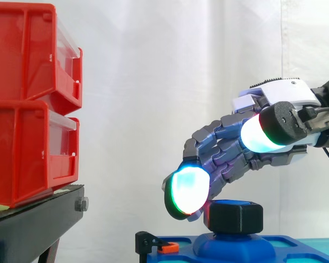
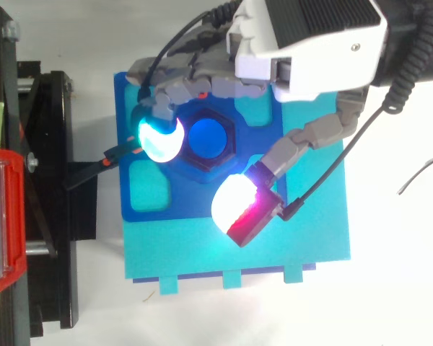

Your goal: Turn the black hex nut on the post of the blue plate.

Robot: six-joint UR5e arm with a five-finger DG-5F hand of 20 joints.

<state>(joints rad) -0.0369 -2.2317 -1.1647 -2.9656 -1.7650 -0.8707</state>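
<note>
Nearest, the robot hand's thumb pad hangs raised beside the near-right corner of the black hex nut, touching nothing. The nut sits on the post near the middle of the blue plate; past it the fingers arch wide over it, one glowing pad close against its left side, gripping nothing. A white curtain hangs behind.
</note>
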